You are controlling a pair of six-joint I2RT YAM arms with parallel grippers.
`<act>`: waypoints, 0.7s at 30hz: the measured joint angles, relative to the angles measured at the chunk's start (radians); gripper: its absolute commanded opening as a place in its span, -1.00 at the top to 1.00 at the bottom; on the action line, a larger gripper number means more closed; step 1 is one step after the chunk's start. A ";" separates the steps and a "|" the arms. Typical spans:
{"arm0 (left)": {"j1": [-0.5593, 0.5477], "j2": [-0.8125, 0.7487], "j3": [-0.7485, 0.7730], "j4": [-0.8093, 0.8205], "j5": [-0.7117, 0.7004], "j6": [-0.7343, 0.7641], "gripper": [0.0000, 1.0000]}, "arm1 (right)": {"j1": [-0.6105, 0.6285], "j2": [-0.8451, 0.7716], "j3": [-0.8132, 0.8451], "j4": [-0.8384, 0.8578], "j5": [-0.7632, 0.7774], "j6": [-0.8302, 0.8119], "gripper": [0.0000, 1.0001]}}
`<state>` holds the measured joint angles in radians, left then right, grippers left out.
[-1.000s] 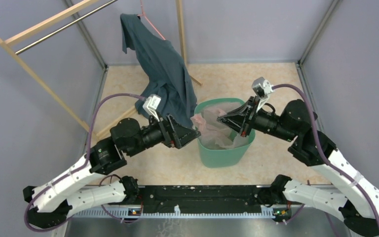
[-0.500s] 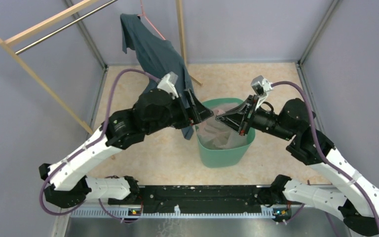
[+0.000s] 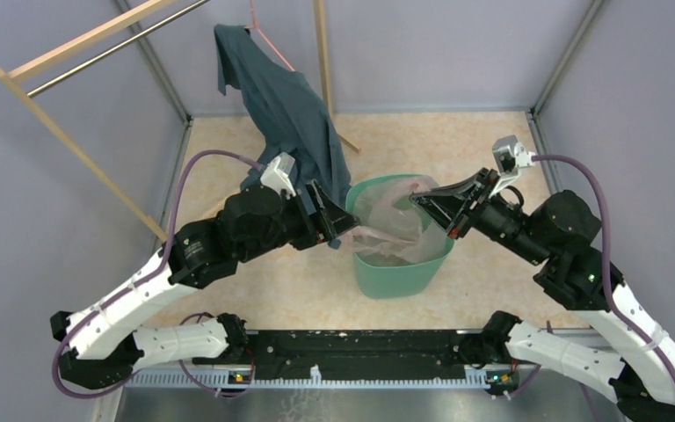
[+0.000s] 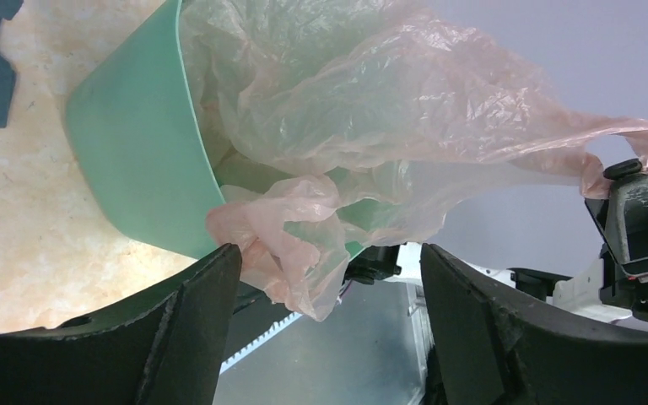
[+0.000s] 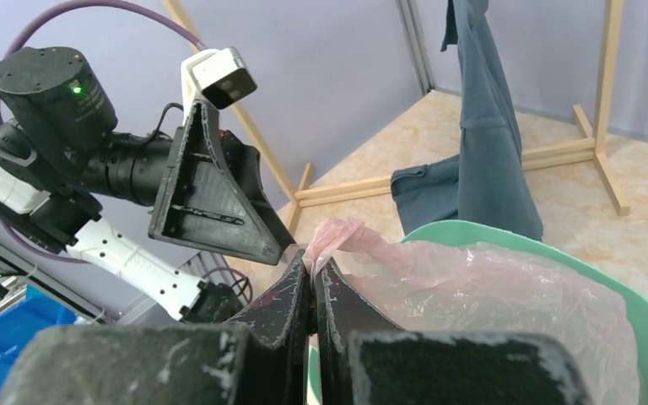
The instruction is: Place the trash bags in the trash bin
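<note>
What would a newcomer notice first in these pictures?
A pale pink trash bag billows out of the teal-green trash bin at the centre, its edge pinched in the shut right gripper. The open left gripper hangs at the bin's left rim, and a dark blue-grey shirt hangs behind.

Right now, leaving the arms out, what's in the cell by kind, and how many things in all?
pink trash bag: 1
green trash bin: 1
blue-grey shirt: 1
wooden rack: 1
pink clothes hanger: 1
Total: 5
</note>
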<state>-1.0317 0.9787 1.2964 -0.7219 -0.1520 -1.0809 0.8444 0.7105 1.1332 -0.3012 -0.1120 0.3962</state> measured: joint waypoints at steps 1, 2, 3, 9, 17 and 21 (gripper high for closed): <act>0.000 0.000 0.000 0.005 -0.002 -0.002 -0.71 | 0.000 -0.001 0.000 -0.001 0.003 -0.002 1.00; 0.000 0.005 0.005 0.000 -0.003 -0.003 -0.72 | 0.000 0.000 0.000 -0.003 0.006 -0.003 1.00; 0.000 0.016 0.015 -0.010 -0.005 -0.003 -0.72 | 0.000 0.001 0.000 -0.005 0.007 -0.003 1.00; 0.000 0.111 0.081 -0.066 -0.030 -0.011 -0.52 | 0.000 0.006 0.000 -0.006 0.010 -0.003 1.00; 0.000 0.182 0.101 -0.113 -0.041 -0.016 0.15 | 0.000 0.001 0.000 -0.006 0.013 -0.010 1.00; 0.000 0.183 0.108 -0.117 -0.054 -0.013 0.54 | 0.000 -0.011 0.000 -0.010 0.024 -0.021 1.00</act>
<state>-1.0317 1.1622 1.4048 -0.8391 -0.2058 -1.0935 0.8444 0.6998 1.1332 -0.3111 -0.0879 0.3756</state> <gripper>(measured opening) 0.374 0.008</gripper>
